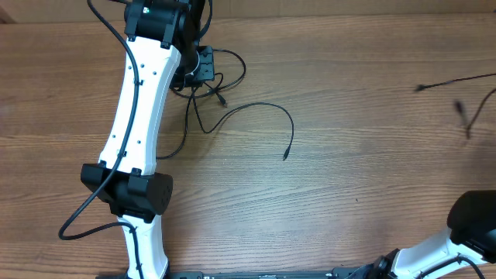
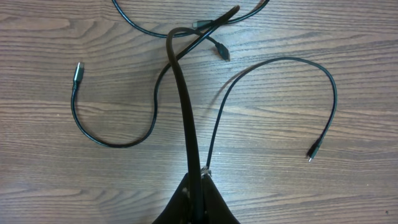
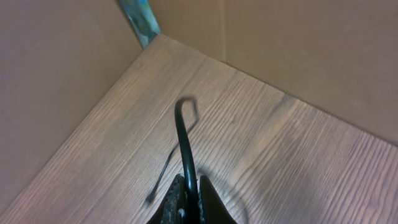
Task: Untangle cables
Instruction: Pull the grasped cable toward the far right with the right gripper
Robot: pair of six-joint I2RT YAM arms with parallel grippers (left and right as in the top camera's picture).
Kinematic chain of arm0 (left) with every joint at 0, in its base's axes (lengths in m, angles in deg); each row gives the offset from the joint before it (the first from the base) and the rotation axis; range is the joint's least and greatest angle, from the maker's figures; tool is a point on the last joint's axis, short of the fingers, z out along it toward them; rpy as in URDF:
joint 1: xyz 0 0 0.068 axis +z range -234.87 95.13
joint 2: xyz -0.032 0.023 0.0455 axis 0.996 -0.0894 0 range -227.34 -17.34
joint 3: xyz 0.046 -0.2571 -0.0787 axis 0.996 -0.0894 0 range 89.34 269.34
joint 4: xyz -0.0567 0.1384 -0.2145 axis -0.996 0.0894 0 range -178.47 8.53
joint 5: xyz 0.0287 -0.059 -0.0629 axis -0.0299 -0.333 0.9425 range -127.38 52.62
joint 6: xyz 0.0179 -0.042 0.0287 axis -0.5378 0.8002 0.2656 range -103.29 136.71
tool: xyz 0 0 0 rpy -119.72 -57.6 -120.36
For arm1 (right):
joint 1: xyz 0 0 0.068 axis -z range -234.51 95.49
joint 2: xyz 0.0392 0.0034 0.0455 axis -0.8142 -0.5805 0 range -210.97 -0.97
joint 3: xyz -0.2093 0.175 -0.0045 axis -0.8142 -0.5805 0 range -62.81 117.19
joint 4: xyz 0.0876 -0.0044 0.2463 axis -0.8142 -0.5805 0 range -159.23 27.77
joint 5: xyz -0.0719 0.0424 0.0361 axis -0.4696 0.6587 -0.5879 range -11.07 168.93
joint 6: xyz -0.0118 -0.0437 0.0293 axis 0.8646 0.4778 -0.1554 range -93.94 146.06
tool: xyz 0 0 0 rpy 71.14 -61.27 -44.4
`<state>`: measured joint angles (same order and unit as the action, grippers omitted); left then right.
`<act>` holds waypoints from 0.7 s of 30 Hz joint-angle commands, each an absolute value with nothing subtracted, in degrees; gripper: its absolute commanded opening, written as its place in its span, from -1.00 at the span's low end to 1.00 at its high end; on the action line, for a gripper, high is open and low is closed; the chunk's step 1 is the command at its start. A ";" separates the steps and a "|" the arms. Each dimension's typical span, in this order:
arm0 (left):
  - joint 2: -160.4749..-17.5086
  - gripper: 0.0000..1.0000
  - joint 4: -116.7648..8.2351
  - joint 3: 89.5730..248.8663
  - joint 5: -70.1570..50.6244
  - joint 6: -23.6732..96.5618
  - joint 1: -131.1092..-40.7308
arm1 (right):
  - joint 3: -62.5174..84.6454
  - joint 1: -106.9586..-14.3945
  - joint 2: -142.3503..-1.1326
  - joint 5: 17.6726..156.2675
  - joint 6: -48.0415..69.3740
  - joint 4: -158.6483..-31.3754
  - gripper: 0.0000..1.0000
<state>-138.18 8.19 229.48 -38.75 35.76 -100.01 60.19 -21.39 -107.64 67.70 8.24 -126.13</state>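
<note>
Thin black cables (image 1: 213,89) lie in loose crossed loops at the table's far left-centre. One long cable arcs out to a plug end (image 1: 285,156). My left gripper (image 1: 201,66) sits over the tangle. In the left wrist view it (image 2: 198,185) is shut on one cable (image 2: 184,93), which rises to a bend over the crossing. Two other cables end in plugs (image 2: 78,68) (image 2: 313,152). My right gripper (image 3: 191,186) is shut on another cable (image 3: 183,134), whose free end (image 3: 152,198) hangs over the table. That gripper is outside the overhead view.
The left arm (image 1: 139,101) stretches along the left side. The right arm's base (image 1: 473,221) is at the bottom right. Cable pieces (image 1: 457,79) (image 1: 465,120) run off the right edge. Cardboard walls (image 3: 298,43) enclose the table corner (image 3: 158,37).
</note>
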 commanded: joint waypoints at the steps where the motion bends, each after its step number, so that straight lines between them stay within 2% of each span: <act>1: -137.33 -0.92 8.19 229.30 -39.45 34.47 -100.29 | 60.45 -20.25 -107.66 71.09 7.63 -127.39 -0.92; 8: -137.33 -0.91 8.32 229.30 -39.45 34.47 -100.29 | 54.83 -19.18 -110.20 71.09 7.63 -129.84 -0.92; 9: -137.33 -0.91 8.32 229.30 -39.45 34.47 -100.27 | 53.48 -19.18 -110.50 71.09 7.63 -129.99 -0.84; 10: -137.33 -0.92 8.32 229.30 -39.45 34.47 -100.27 | 52.32 -19.18 -110.77 71.09 7.63 -130.02 -0.65; 11: -137.33 -0.91 8.32 229.30 -39.45 34.47 -100.27 | 51.42 -19.18 -111.07 71.09 7.63 -130.06 -0.34; 13: -137.33 -0.92 8.32 229.30 -39.45 34.47 -100.29 | 49.85 -19.18 -111.36 71.11 7.61 -130.02 0.15; 16: -137.33 -0.92 8.32 229.30 -39.45 34.47 -100.27 | 49.39 -19.18 -111.36 71.48 7.63 -129.80 0.36; 21: -137.33 -0.92 8.32 229.30 -39.45 34.47 -100.27 | 50.20 -19.18 -111.03 79.51 8.48 -129.36 0.48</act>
<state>-138.18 8.19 229.48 -38.77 35.76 -100.01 49.15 -19.62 -112.54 73.98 7.89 -129.64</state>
